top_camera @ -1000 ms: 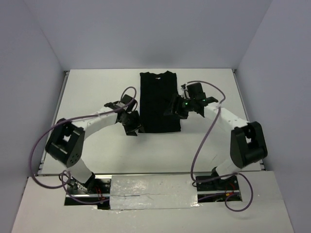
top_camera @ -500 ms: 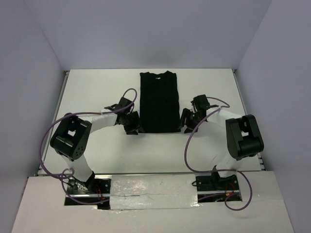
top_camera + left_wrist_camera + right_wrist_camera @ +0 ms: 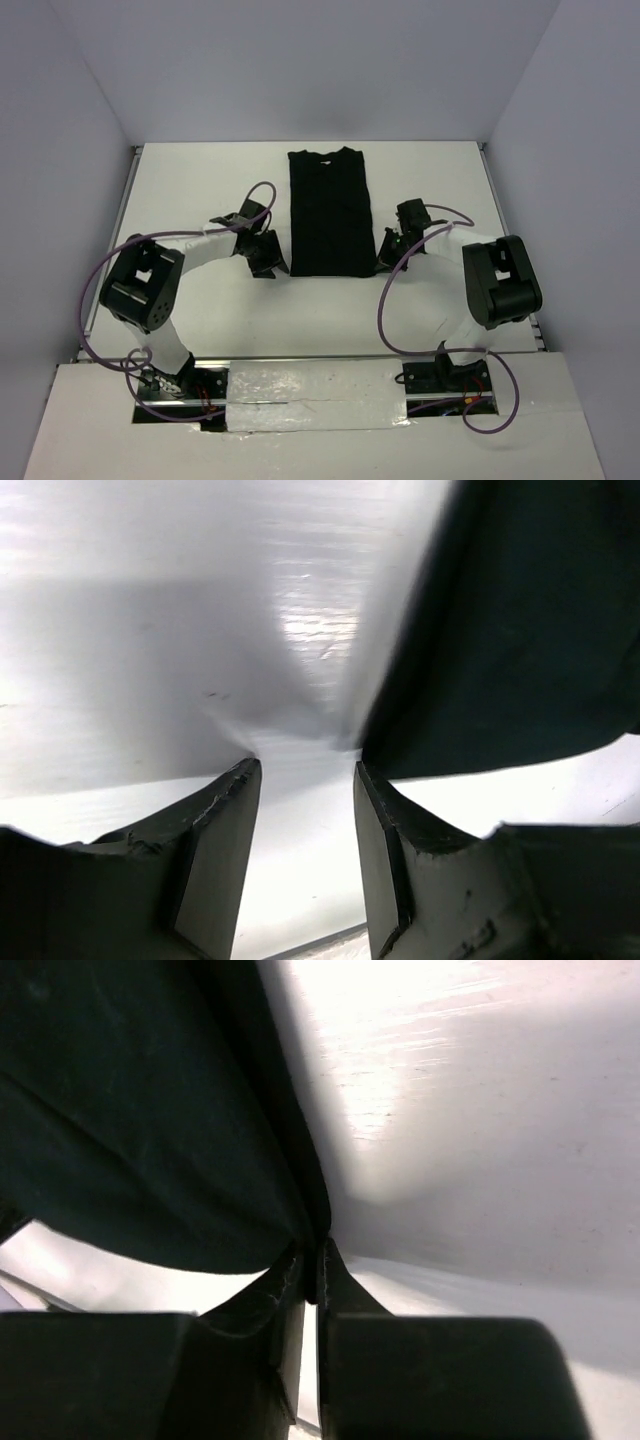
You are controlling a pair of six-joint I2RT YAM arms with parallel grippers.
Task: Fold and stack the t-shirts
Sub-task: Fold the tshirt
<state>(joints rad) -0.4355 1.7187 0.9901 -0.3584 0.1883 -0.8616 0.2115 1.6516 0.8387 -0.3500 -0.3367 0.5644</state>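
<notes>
"What did the overhead view give you?"

"The black t-shirt [image 3: 330,213] lay flat as a long strip in the middle of the white table [image 3: 200,180], collar end toward the far wall [image 3: 320,70]. The left gripper [image 3: 268,258] sat at its near left corner and the right gripper [image 3: 388,250] at its near right corner (both too small and dark from up there to read the jaws). Pale grey walls closed the table in on three sides."

"And the left wrist camera?"

"There the jaws stood spread, with only bare table between them. The shirt's corner came down right at the tip of one finger [image 3: 385,830]; I couldn't tell if it touched. The rest of the cloth ran out of frame."

"The right wrist?"

"Its jaws were pressed nearly together, pinching the shirt's edge. The cloth was a dark blur on the left, the table bright with glare."
</notes>
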